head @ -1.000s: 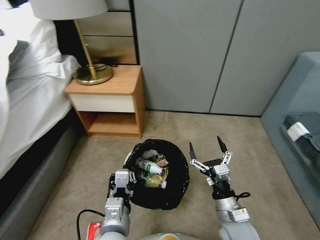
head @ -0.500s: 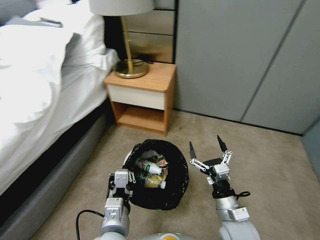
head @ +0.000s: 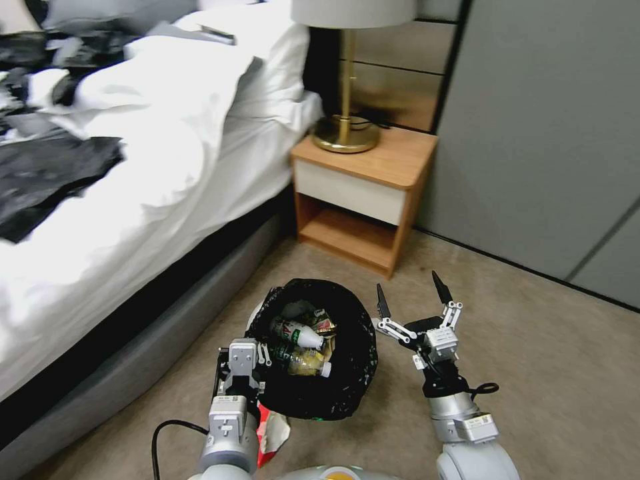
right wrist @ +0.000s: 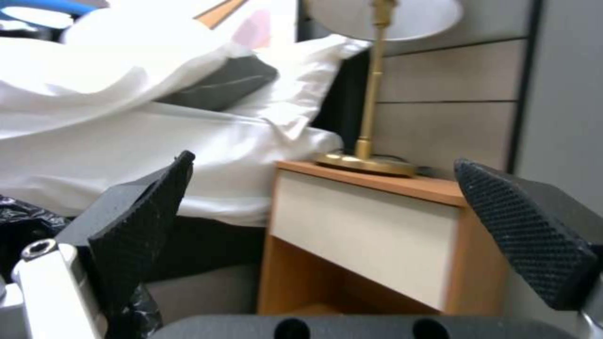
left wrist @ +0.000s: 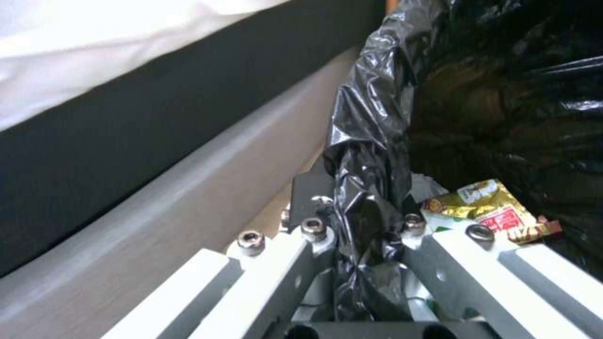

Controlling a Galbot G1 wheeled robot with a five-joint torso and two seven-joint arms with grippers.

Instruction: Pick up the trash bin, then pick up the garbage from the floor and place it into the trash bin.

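Left end effector (head: 244, 365) clamps my bin (head: 313, 350) by its bagged rim, above the floor (head: 533, 373) beside the bed (head: 133, 200); right end effector (head: 412, 301) hangs wide open, empty, just beside it; garbage (head: 300, 340) sits inside.

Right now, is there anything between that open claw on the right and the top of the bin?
Nothing visible does. The right gripper hangs open and empty just beside the trash bin, whose mouth is uncovered, with a bottle and wrappers already inside. The left gripper is clamped on the bin's left rim, off to the other side.
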